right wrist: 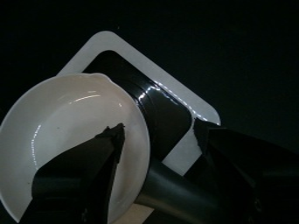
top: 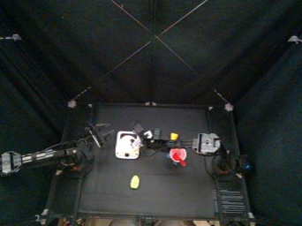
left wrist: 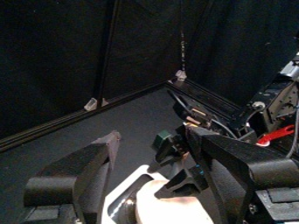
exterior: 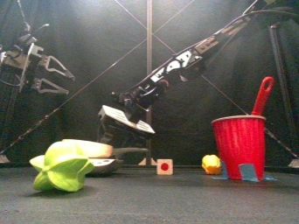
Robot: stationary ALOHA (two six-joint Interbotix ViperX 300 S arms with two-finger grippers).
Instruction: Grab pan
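The pan (exterior: 84, 150) is a white bowl with a dark handle, lying at the table's left-middle, also seen from above as pan (top: 127, 146). My right arm reaches across from the right, and the right gripper (exterior: 119, 122) hangs just over the pan's back. In the right wrist view the pan's bowl (right wrist: 70, 122) lies at the left of the frame, and the right gripper (right wrist: 163, 133) stands open with one jaw over the bowl and the other over the handle (right wrist: 176, 188), gripping nothing. My left gripper (exterior: 41, 72) is raised at the left, open and empty; its wrist camera looks over the pan's rim (left wrist: 152, 203).
Under the pan lies a flat black plate with a white rim (right wrist: 158, 74). A green toy (exterior: 61, 166) sits in front of the pan. A red cup (exterior: 239, 144) holding a red spatula stands at the right, with a small cube (exterior: 165, 165) and a yellow toy (exterior: 212, 163) between.
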